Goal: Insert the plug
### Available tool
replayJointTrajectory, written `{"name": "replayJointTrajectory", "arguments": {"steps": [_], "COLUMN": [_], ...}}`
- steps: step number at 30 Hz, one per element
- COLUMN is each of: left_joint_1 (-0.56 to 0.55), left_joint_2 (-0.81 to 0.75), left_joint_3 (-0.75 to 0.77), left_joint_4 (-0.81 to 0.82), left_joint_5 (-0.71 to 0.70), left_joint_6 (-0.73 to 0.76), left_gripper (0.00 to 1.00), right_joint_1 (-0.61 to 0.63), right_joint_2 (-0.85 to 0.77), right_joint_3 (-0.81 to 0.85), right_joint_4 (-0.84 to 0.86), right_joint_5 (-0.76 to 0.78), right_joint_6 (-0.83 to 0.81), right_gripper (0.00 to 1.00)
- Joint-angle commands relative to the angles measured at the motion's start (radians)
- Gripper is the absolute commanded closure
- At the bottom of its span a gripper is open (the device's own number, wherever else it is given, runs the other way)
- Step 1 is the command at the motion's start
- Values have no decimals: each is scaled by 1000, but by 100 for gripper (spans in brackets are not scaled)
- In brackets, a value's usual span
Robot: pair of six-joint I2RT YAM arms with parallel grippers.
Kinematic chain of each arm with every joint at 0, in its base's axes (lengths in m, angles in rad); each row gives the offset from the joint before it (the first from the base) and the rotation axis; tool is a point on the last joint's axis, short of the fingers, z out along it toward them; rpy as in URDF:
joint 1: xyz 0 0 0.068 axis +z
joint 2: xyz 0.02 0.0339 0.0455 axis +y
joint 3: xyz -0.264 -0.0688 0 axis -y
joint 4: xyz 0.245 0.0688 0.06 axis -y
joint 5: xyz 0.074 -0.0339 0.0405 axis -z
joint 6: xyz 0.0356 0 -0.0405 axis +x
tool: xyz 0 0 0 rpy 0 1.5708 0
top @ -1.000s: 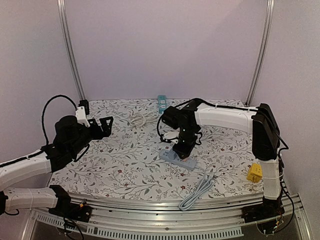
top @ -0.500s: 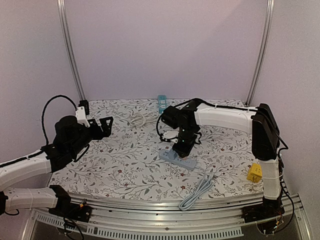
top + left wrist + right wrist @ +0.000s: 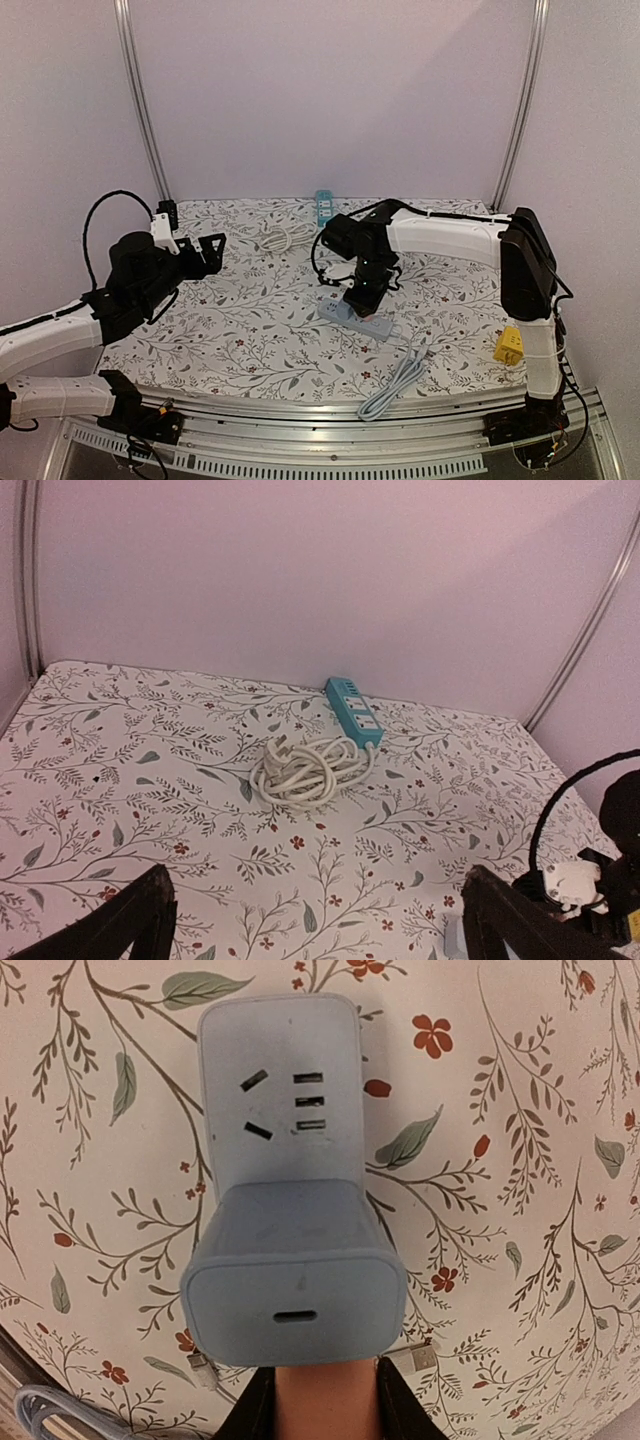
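1. Lilac walls close in the floral table [image 3: 250,330]; bare cloth lies left of centre.
2. Left pincer [image 3: 214,250], at the frame's left, hovers spread wide and holds nothing.
3. Right pincer [image 3: 362,298], at centre, is clamped on the plug [image 3: 295,1280], directly over the grey power strip [image 3: 280,1100]; whether it is seated is unclear.
4. White coiled cable [image 3: 285,238] and teal strip [image 3: 323,206] lie by the far edge; grey cable [image 3: 395,385] lies at the near edge.
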Motion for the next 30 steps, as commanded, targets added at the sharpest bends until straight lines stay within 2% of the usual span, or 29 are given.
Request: {"name": "replayJointTrajectory", "arguments": {"steps": [1, 13, 30], "left_joint_1": [16, 16, 16], "left_joint_2": [-13, -19, -37], "left_joint_3": [-16, -15, -18], "left_joint_4": [-24, -28, -36], "left_joint_5": [-15, -19, -28], "left_joint_6": [11, 13, 15], "left_gripper": [0, 0, 1], "right_joint_1": [-2, 1, -1], "right_joint_2": [26, 55, 211], "right_joint_3": [3, 14, 119], "right_joint_4": [2, 19, 21], "right_joint_5": [-53, -36, -42], "right_joint_6": [-2, -35, -97], "right_gripper": [100, 100, 100]}}
